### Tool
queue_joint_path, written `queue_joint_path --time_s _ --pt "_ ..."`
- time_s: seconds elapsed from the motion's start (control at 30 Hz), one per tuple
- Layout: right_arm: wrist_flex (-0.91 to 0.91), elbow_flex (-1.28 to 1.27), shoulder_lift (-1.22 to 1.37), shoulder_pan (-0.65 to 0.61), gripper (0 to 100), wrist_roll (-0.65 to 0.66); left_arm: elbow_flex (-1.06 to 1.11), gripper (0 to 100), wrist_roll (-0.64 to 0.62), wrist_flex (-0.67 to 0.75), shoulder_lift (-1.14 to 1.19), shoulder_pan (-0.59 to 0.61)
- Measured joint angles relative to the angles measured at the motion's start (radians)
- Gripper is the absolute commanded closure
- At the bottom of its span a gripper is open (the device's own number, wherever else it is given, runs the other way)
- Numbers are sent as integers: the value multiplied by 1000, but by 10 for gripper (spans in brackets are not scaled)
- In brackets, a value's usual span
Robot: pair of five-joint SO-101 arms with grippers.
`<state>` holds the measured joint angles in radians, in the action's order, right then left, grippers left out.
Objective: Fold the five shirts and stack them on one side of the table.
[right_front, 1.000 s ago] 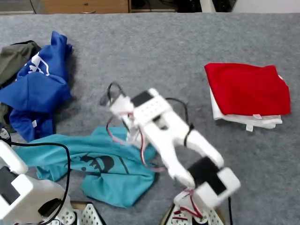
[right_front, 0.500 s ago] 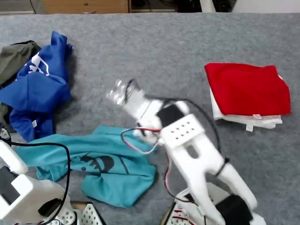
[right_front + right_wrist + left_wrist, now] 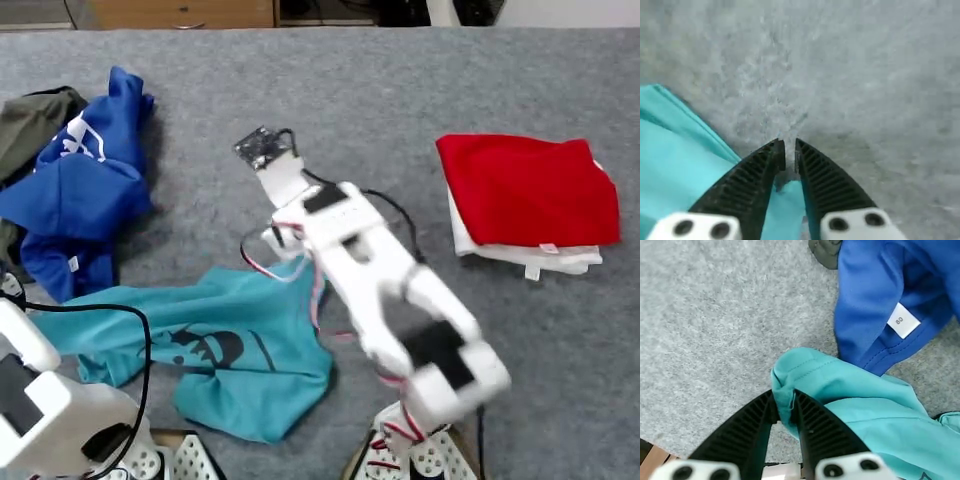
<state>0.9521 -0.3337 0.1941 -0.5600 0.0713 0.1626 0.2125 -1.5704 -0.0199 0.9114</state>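
Left claw (image 3: 785, 407) was clamped tight on corner of teal shirt (image 3: 865, 405), just beside blue shirt (image 3: 880, 285). Right claw (image 3: 787, 155) was all but closed, thin slit at tips, holding nothing, just beyond edge of same teal shirt (image 3: 680, 165) low over grey table (image 3: 865, 75). Teal shirt (image 3: 220, 350) lay rumpled, near and left of centre. Blue shirt (image 3: 80, 190) was heaped on olive shirt (image 3: 30, 125) at far left. Red shirt (image 3: 530, 190) sat folded on folded white shirt (image 3: 520, 255) at right.
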Motion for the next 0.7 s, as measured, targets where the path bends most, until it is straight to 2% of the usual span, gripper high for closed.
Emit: queue_joint_path --time_s 0.1,0.2,0.37,0.63,0.7 --pt "161 192 133 -61 940 49 0 981 0 0 0 0" --pt "233 293 143 -137 924 106 0 981 0 0 0 0" --pt "250 313 158 -227 818 164 0 981 0 0 0 2" --pt "244 338 301 -235 819 212 0 981 0 0 0 8" --pt "245 370 325 -235 853 215 0 981 0 0 0 12"
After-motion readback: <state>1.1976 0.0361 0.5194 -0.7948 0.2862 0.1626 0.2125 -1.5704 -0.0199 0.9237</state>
